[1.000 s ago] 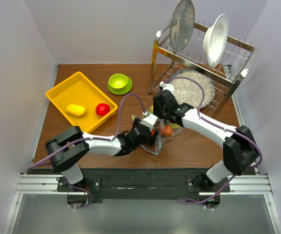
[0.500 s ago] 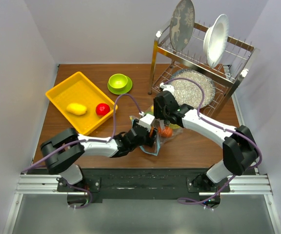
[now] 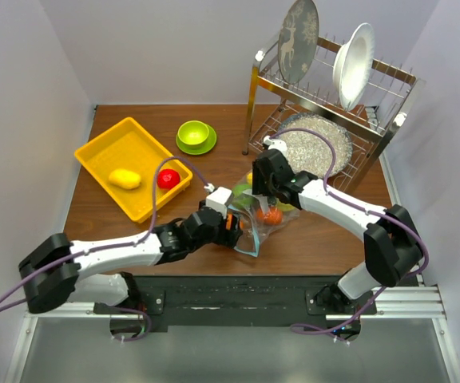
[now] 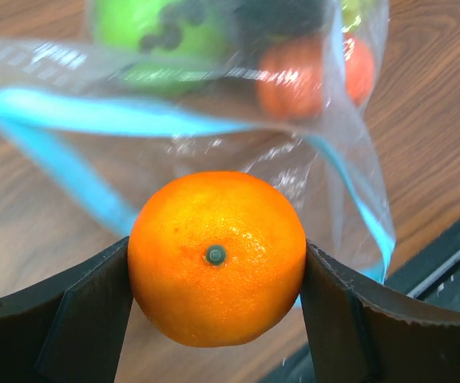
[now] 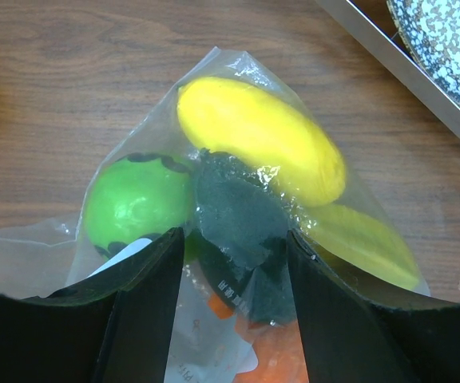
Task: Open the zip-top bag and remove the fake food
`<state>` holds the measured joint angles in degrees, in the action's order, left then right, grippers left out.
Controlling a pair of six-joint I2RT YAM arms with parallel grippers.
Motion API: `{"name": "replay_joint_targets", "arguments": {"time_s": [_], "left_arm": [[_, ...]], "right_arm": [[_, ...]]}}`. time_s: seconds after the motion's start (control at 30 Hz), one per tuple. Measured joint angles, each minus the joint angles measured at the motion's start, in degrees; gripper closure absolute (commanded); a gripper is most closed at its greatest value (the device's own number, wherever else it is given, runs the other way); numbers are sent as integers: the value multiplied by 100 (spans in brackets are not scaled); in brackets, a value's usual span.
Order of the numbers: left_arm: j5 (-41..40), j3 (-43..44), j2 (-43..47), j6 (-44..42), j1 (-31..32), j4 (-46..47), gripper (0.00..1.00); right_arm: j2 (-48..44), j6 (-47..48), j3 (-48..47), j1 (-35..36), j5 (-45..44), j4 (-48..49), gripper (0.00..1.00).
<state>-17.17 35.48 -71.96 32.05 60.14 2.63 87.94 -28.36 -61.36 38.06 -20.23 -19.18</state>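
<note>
Extraction step is in hand here, bag is already open. A fake orange (image 4: 216,255) is clamped in the left gripper (image 4: 216,267), with the jaws spread wide and pressed on both sides of it. It's held just outside the mouth of the zip-top bag (image 4: 214,144), clear of the teal zip strip (image 4: 94,116). The bag is lying on the table (image 3: 326,239) between the two arms, near the front edge.

Its closed end is pinned by the right gripper (image 5: 234,239), fingers partly apart and closed onto the plastic around a dark lump (image 5: 238,215). What that lump is can't really be made out through the crinkles, possibly another food piece. A green ball (image 5: 134,199), a yellow piece (image 5: 254,136) and something orange-red (image 4: 294,76) are left inside.

Next move, as judged: the orange gets carried to the yellow tray (image 3: 134,148), where a yellow and a red piece are lying, and released there. The bag should be pinned throughout so it isn't dragged along. Then the mouth has to be re-entered for the rest.
</note>
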Motion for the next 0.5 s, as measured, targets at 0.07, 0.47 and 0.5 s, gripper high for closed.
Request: {"name": "replay_joint_targets", "arguments": {"time_s": [0.07, 0.47, 0.5], "left_arm": [[-37, -149, 417, 83, -9, -313, 59], [52, 46, 1539, 249, -2721, -1137, 62], [46, 260, 1261, 243, -3136, -1088, 62]], "right_arm": [[0, 2, 11, -7, 22, 28, 42], [-168, 0, 190, -31, 98, 52, 42], [-201, 0, 190, -31, 136, 44, 42]]}}
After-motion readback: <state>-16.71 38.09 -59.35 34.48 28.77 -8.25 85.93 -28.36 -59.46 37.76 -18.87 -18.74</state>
